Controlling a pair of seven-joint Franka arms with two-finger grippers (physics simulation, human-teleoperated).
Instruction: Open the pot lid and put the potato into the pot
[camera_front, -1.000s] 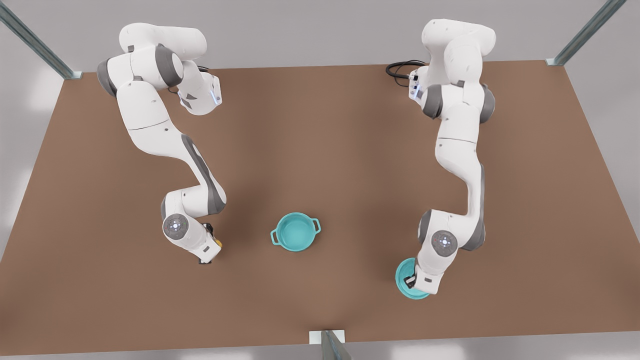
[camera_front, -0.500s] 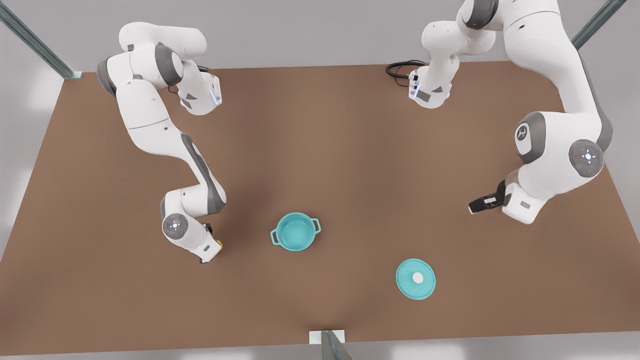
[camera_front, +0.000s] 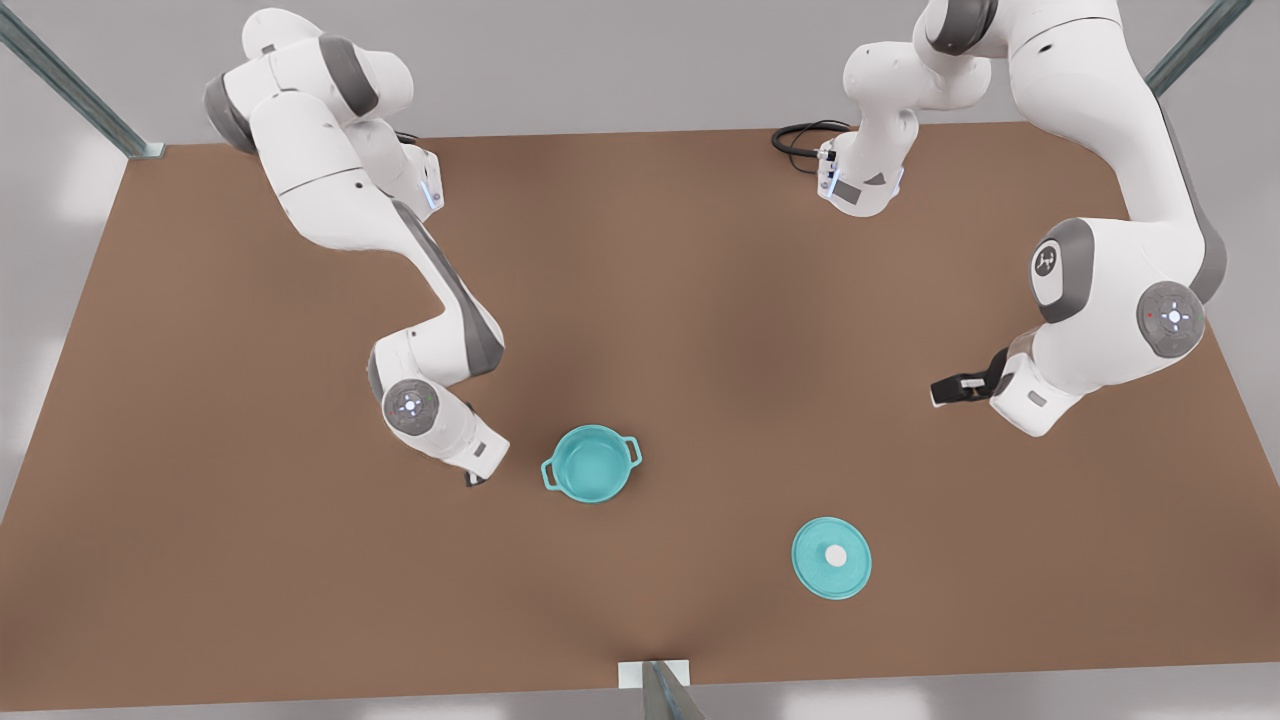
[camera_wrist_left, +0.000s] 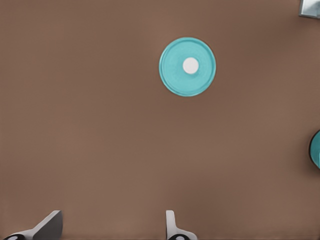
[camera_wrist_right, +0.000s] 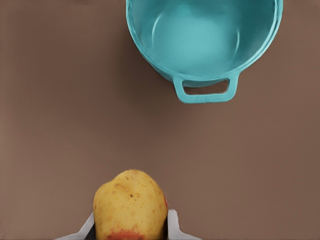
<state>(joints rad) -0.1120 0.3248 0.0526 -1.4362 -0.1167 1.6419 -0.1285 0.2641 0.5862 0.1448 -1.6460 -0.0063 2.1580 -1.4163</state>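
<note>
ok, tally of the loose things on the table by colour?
Teal: 2, the pot and the pot lid, lying apart on the table.
Yellow with red-orange: 1, the potato, held in the right hand near the pot.
Total: 3.

Front view: right gripper (camera_front: 477, 479) mostly hidden under its own wrist housing; only a dark tip shows, left of the pot (camera_front: 591, 463).

Right wrist view: potato (camera_wrist_right: 130, 206) cut off by the bottom edge; fingers (camera_wrist_right: 172, 222) show as slivers beside it. Pot rim cut by the top edge.

Left wrist view: left gripper (camera_wrist_left: 110, 226) fingertips cropped at the bottom edge. Teal sliver at the right edge, too little to identify.
</note>
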